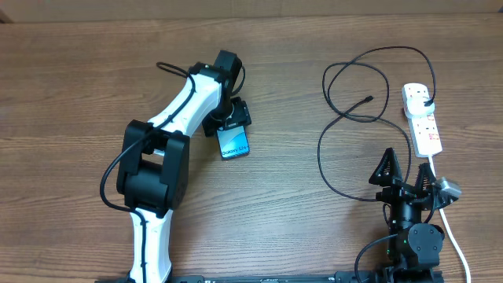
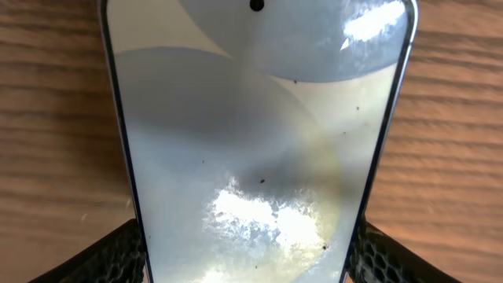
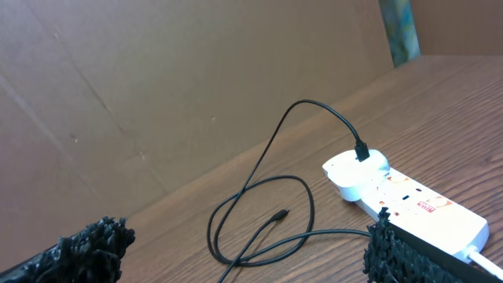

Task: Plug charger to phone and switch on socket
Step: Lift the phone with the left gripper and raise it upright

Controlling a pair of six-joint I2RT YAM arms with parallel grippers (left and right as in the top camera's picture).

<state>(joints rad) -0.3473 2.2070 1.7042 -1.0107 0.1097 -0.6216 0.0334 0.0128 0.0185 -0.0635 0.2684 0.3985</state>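
Note:
The phone (image 1: 234,144), light-blue screen up, is held just above the wooden table left of centre. My left gripper (image 1: 229,119) is shut on it; in the left wrist view both fingertips (image 2: 118,255) press the dark side edges of the phone (image 2: 259,141). The charger (image 1: 354,118) lies in loops at the right, its small connector (image 1: 369,99) loose on the table and its black plug (image 1: 425,97) seated in a white adapter in the socket (image 1: 424,122). My right gripper (image 1: 405,173) stands open near the front edge, short of the charger (image 3: 259,204) and beside the socket (image 3: 409,196), holding nothing.
A thick white cord (image 1: 452,228) runs from the socket toward the front edge, past my right arm. A brown cardboard wall (image 3: 157,94) stands behind the table. Bare wood lies between the phone and the cable loops.

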